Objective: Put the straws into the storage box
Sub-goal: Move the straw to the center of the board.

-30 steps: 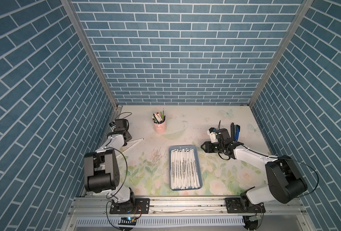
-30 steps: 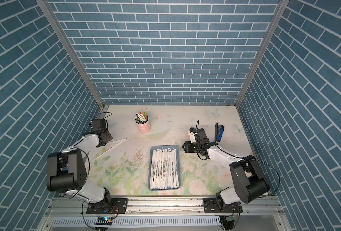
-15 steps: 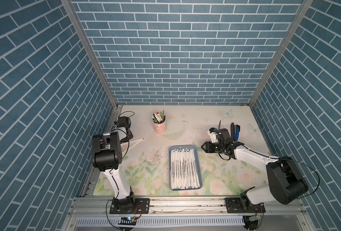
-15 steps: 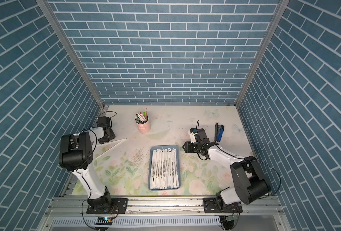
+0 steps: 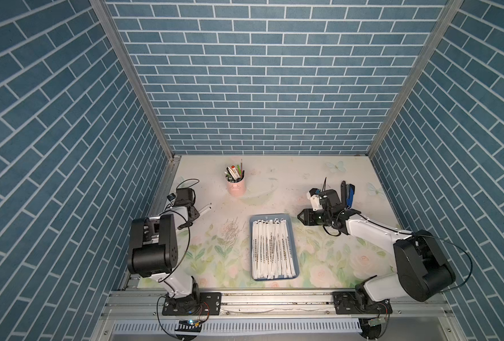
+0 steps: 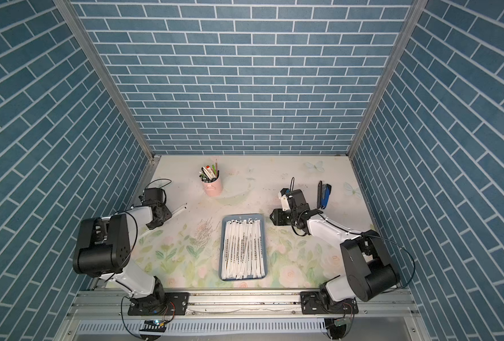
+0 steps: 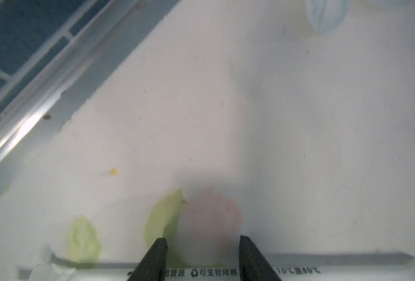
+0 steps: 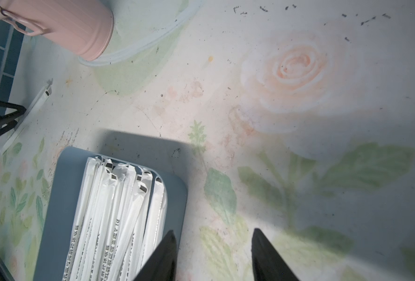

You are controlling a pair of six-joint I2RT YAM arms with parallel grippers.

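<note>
- Storage box (image 5: 262,217): a blue tray, flat on the flowered mat (image 5: 327,257) at the near centre of the table. It also shows in a top view (image 6: 233,217) and in the right wrist view (image 8: 60,199).
- Straws (image 5: 271,249): a full layer of white wrapped straws lies lengthwise inside the box, side by side, some overlapping. Their black end marks are at the far end (image 8: 119,214).
- Loose straw (image 5: 205,208): one wrapped straw (image 8: 35,102) lies slanted on the mat on the robot's left, well apart from the box. Its marked end points toward the pink cup.
- Left gripper (image 5: 196,215): low over the loose straw. In the wrist view (image 7: 203,239) the fingers (image 7: 153,260) stand moderately apart with bare mat between them. The straw (image 7: 323,270) runs crosswise beneath both tips. Contact cannot be confirmed and no grip is seen.
- Right gripper (image 5: 301,219): low, just beside the box's far right corner. In the wrist view (image 8: 214,231) the fingers (image 8: 264,255) are spread and hold nothing. One is over the box rim, the other over the mat.
- Pink cup (image 5: 236,187): upright at the far side, holding pens.
- Stapler (image 5: 349,196): on the mat beyond the right gripper.
</note>
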